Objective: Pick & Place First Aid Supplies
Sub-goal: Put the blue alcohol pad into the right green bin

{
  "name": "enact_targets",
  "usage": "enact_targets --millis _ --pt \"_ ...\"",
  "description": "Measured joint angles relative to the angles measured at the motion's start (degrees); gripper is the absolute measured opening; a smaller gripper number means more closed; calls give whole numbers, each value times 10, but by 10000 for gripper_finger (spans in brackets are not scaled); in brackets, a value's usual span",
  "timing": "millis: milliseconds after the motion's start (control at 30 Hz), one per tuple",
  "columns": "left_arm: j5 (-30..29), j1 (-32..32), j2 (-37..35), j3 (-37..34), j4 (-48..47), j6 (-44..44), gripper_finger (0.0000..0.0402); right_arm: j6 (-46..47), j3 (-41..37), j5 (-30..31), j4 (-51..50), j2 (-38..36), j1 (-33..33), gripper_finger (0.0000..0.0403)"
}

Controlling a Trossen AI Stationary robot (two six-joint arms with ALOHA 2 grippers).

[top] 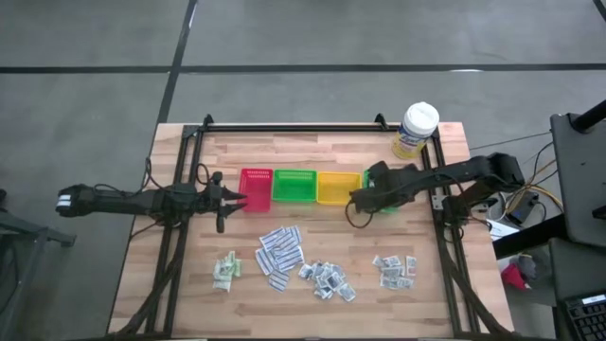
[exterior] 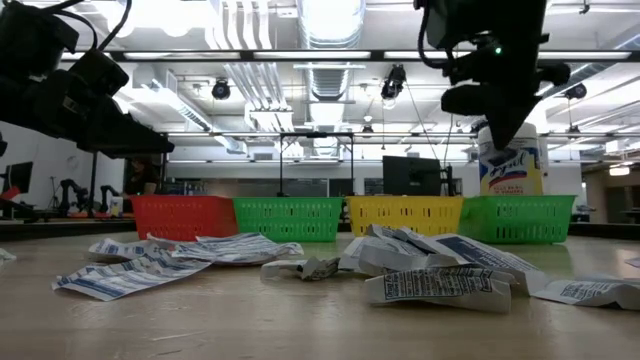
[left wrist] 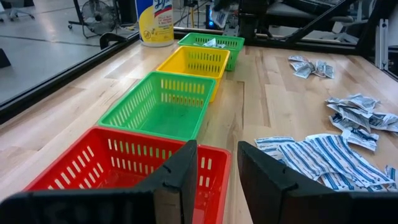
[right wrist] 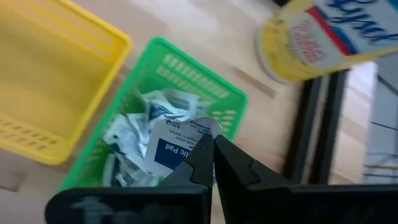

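Hovering over the far green tray (right wrist: 186,68), our right gripper (right wrist: 213,155) pinches a white packet (right wrist: 171,146); released askew, it may catch the rim and fall outside; left gripper (left wrist: 216,180) idles open.

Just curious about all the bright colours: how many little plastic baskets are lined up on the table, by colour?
Red basket: 1
Green baskets: 2
Yellow basket: 1
Total: 4

Two dark jointed arms, white-banded left arm (top: 66,201)
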Motion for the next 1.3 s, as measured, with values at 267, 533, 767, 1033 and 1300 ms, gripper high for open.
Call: enact_targets --millis 267,533,767,1033,1300 --pt "0 0 0 0 0 0 113 -56 -88 -49 133 -46 -42 8" --pt "0 0 0 0 0 0 113 -85 -172 -103 242 -102 -70 8" --pt "0 0 0 0 0 0 113 -90 -212 -104 260 -127 -77 8" --pt "0 0 0 0 0 0 113 -113 -215 -103 269 -130 -76 19" --pt "0 0 0 0 0 0 113 -123 -216 -99 269 -125 -76 71"
